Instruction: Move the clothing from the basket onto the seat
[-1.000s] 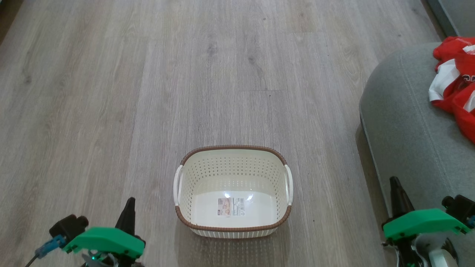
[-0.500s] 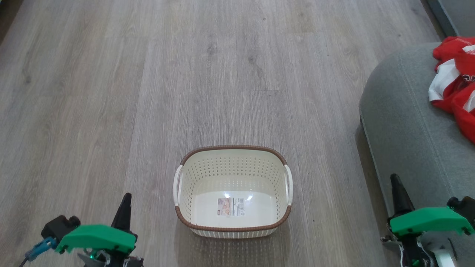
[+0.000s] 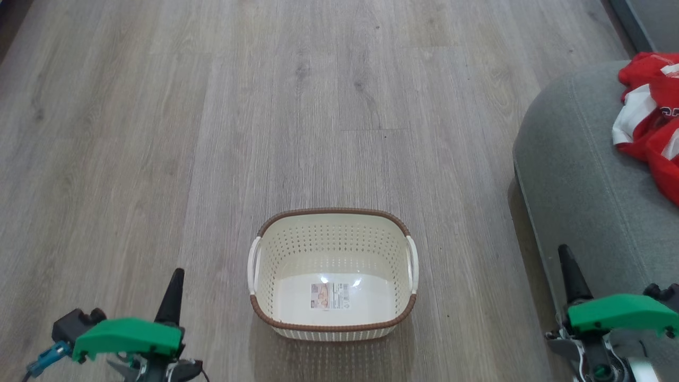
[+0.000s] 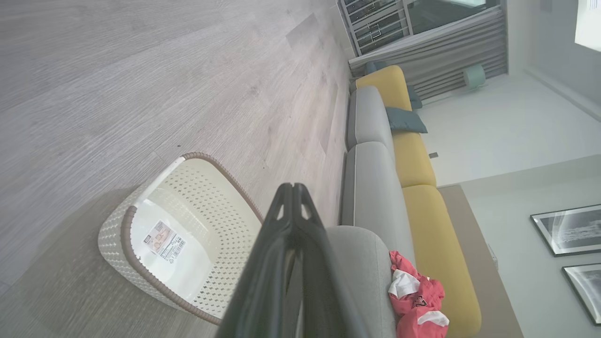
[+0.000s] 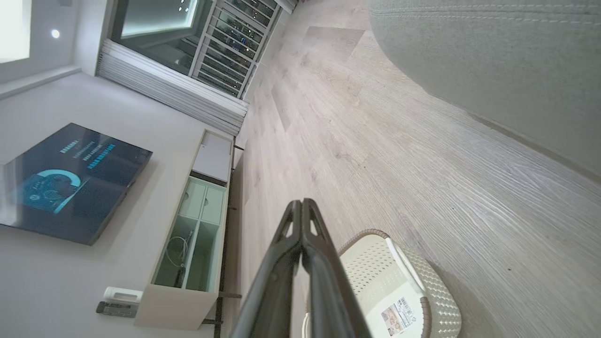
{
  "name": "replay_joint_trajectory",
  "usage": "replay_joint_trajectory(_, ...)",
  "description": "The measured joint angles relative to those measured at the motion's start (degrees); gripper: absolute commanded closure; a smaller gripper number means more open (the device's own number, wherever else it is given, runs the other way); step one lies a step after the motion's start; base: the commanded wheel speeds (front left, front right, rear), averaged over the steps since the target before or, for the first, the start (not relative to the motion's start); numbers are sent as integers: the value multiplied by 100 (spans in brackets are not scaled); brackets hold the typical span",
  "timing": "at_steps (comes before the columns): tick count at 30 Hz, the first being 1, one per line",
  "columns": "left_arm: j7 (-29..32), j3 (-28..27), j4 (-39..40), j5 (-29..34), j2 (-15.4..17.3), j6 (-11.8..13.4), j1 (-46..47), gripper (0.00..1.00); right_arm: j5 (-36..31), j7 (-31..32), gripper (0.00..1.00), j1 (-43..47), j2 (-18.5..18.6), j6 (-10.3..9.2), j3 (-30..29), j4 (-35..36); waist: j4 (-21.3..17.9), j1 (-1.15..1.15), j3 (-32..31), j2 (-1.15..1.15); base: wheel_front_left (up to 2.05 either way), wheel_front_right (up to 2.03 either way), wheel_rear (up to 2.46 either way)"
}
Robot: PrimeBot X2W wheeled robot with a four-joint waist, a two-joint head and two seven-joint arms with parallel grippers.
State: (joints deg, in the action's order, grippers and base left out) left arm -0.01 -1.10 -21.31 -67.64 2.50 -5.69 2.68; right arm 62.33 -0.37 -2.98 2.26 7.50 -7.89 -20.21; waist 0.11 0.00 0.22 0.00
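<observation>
The cream basket (image 3: 333, 323) with a brown rim stands on the wood floor, holding only a label on its bottom; it also shows as the basket (image 4: 141, 272) and the basket (image 5: 436, 300) in the wrist views. The red and white clothing (image 3: 653, 114) lies bunched on the grey-green seat (image 3: 578, 175) at the right, and the clothing (image 4: 415, 295) lies on the seat (image 4: 371, 197) in the left wrist view. My left gripper (image 3: 176, 276) is shut and empty at the lower left. My right gripper (image 3: 563, 252) is shut and empty beside the seat's front edge.
Wood floor (image 3: 265, 106) stretches around the basket. Yellow back cushions (image 4: 422, 206) run along the sofa. A low white cabinet (image 5: 188, 244) and a wall screen (image 5: 65, 183) stand across the room.
Both grippers have drifted slightly outward and higher in the head view, the left to the left, the right to the right. Basket and clothing have not moved.
</observation>
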Motion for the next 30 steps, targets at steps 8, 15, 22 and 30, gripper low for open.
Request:
replay_joint_trajectory(8,124,-77,114,-487,-2,-24,4,100,599,143,100,0,0,0,0,77,-2,0,-1,0,0,0,0)
replay_joint_trajectory(15,246,-114,196,-917,-3,-63,26,100,1115,253,100,-1,0,0,0,147,-4,0,-1,0,0,0,0)
replay_joint_trajectory(22,354,-185,299,-1350,-4,-73,65,100,1647,372,100,-1,0,0,0,208,-6,0,-2,0,0,0,0)
replay_joint_trajectory(30,457,-263,385,-1824,-5,-119,65,100,2226,493,100,-2,0,0,0,281,-8,0,-3,0,0,0,0)
